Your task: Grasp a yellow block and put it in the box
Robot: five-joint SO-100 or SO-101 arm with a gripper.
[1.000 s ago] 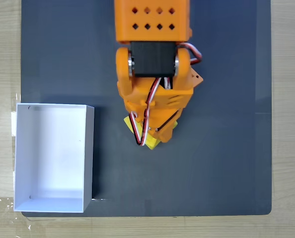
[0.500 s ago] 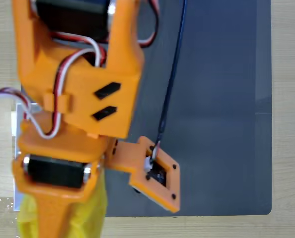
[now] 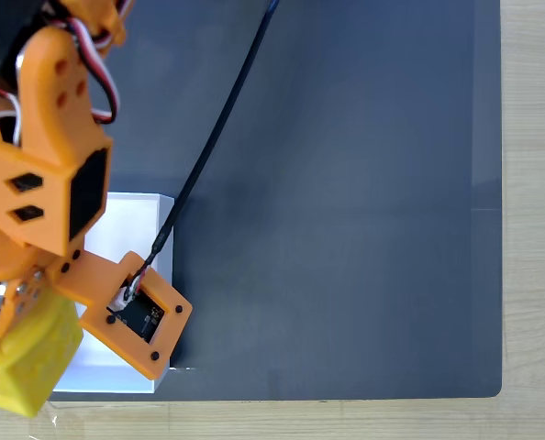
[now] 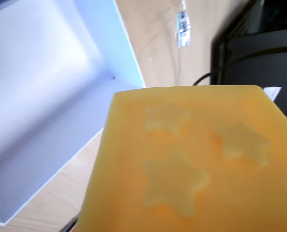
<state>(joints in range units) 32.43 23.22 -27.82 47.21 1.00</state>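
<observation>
- Landmark: the box (image 3: 159, 240), white and open-topped, sitting at the left edge of the dark mat (image 3: 346, 202) in the fixed view.
- The orange arm (image 3: 48, 174) covers most of the box from above; bare white wall shows on the box's right side and along its bottom edge.
- The yellow block (image 3: 29, 362) sits at the box's lower-left corner in the fixed view, overlapping the corner and sticking out past it toward the wooden table (image 3: 529, 220). It looks big and blurred, so it's close to the camera.
- Gripper (image 3: 25, 353): fingers hidden by the arm and the block, so I can't tell how far apart the jaws are. The block hangs right below the wrist.
- Wrist view: the block (image 4: 192, 164) takes up the lower right, with star-shaped marks on the face toward the camera. Box interior (image 4: 42, 96) lies to its upper left, one box corner just beside the block's top edge.
- A black cable (image 3: 219, 128) runs from the small board on the arm, next to the box's right wall, up across the mat.
- Clear tape (image 3: 2, 376) lies on the table by the box's lower-left corner.
</observation>
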